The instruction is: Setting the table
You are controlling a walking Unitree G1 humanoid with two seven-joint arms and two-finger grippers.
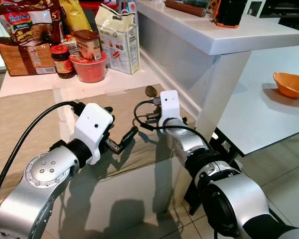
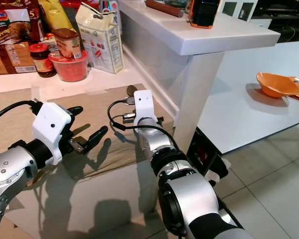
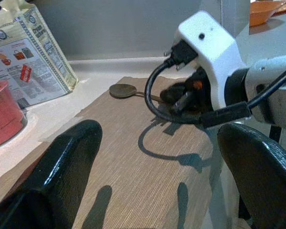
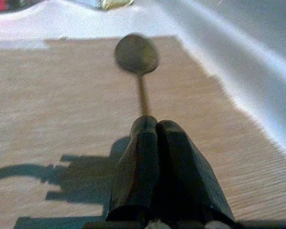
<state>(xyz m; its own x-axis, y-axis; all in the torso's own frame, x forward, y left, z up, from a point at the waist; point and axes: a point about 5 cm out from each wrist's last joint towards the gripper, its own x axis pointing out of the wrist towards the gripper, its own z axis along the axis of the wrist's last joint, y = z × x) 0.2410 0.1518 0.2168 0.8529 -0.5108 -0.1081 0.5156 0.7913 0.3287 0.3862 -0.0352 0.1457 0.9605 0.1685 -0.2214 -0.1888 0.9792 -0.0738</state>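
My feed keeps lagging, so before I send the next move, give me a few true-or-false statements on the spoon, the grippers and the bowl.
1. The right gripper is shut on the spoon. True.
2. The left gripper also holds the spoon. False: it is open, apart from it.
3. The spoon lies over the brown placemat. True.
4. The orange bowl sits on the placemat. False: it is on the white table.

Spoon [image 4: 136,55] on mat [image 1: 20,119]; groceries [image 1: 89,55] behind; bowl [image 1: 291,83] far rt.
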